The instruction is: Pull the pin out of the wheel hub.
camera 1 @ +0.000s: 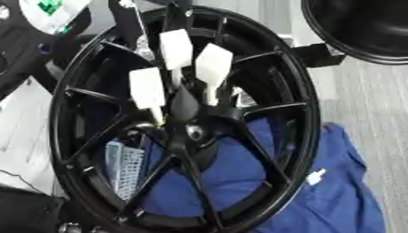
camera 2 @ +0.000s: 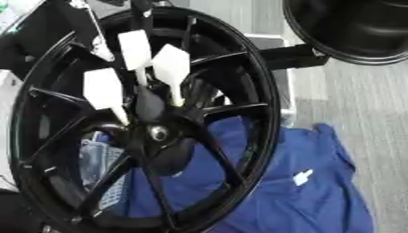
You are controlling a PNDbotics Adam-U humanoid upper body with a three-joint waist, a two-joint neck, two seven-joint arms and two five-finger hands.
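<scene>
A black spoked wheel (camera 1: 303,113) stands tilted and fills most of both views. Its hub (camera 1: 194,133) shows a small shiny round hole. My left hand (camera 1: 177,50) reaches down from the top left through the upper spokes. Three white block-headed pegs stand in the hub. Between them a dark tapered piece, the pin (camera 1: 185,105), rises from the hub, and the pegs are gathered round it. My right hand shows in neither view.
A blue cloth (camera 1: 334,191) with a small white tag (camera 1: 315,176) lies under and right of the wheel. A second black round object (camera 1: 359,27) hangs at the top right. A pale perforated piece (camera 1: 124,166) shows behind the lower spokes. Grey floor (camera 1: 374,100) runs along the right.
</scene>
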